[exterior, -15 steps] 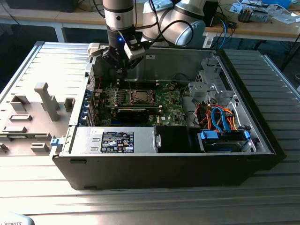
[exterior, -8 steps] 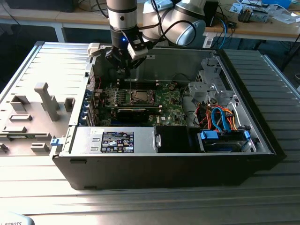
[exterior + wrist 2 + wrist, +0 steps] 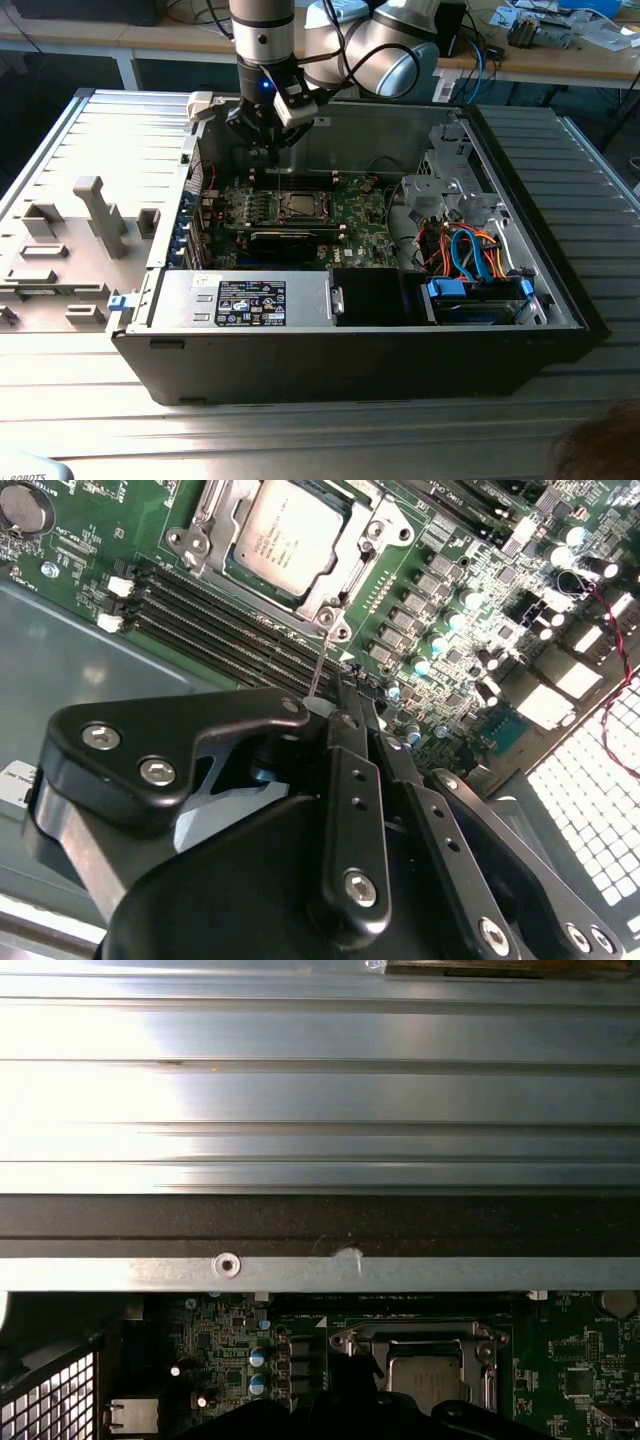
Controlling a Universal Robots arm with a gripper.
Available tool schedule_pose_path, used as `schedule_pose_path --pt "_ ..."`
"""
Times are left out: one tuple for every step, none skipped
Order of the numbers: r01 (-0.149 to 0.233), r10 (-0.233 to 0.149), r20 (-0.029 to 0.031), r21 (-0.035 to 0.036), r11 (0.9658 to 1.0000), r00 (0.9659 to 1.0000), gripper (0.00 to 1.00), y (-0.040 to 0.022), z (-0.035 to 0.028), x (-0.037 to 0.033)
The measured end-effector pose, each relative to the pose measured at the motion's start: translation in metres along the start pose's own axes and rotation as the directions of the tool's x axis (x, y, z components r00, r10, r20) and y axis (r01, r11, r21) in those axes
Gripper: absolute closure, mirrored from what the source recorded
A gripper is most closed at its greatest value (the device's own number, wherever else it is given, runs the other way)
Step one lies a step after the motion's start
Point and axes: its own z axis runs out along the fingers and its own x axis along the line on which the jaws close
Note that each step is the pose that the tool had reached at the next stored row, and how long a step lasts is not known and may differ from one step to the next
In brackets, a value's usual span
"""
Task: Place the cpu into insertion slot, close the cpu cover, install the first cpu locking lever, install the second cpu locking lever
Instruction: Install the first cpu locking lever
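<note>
Pale silvery square cpu [image 3: 283, 532] seated in socket under thin silvery frame cover [image 3: 345, 575]. Black gripper [image 3: 345, 695] just beside it, fingers narrow, pinching thin wire lever [image 3: 318, 665].

CPU [image 3: 283, 532]: a small flat square chip with a pale silvery-tan metal top is lying flat and seated in the socket; faint print is showing on its face.
Insertion slot [image 3: 301, 206]: a small square socket is sitting on the green board near the middle of the open case, with the chip occupying its centre.
CPU cover [image 3: 345, 552]: a thin silvery frame plate with a square window is lying closed over the chip's edges, level with the board; the chip top is showing through the window.
Locking lever [image 3: 320, 658]: a thin metal rod is appearing to stand up from the socket's corner, apparently not latched.
</note>
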Motion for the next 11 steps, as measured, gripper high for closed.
schedule_pose_path --pt "0.0 0.0 0.0 0.0001 1.0 1.0 0.89 0.0 0.0 -0.0002" --pt "0.0 0.0 -0.0001 0.0 1.0 1.0 0.89 0.0 0.0 -0.0004" --pt "0.0 0.0 -0.0001 0.0 1.0 1.0 0.89 0.0 0.0001 -0.0007" --pt "0.0 0.0 0.0 0.0 1.0 1.0 0.89 0.0 0.0001 -0.0008" --pt "0.0 0.0 -0.0001 0.0 1.0 1.0 0.89 0.0 0.0001 -0.001" --pt "0.0 0.0 -0.0001 0.0001 1.0 1.0 0.89 0.0 0.0001 -0.0013" --pt "0.0 0.0 0.0 0.0 1.0 1.0 0.89 0.0 0.0002 -0.0015" --pt "0.0 0.0 -0.0001 0.0001 1.0 1.0 0.89 0.0 0.0002 -0.0019" --pt "0.0 0.0 -0.0001 0.0 1.0 1.0 0.89 0.0 0.0003 -0.0022" --pt "0.0 0.0 0.0 0.0001 1.0 1.0 0.89 0.0 0.0003 -0.0023" --pt "0.0 0.0 -0.0001 0.0001 1.0 1.0 0.89 0.0 0.0003 -0.0024"
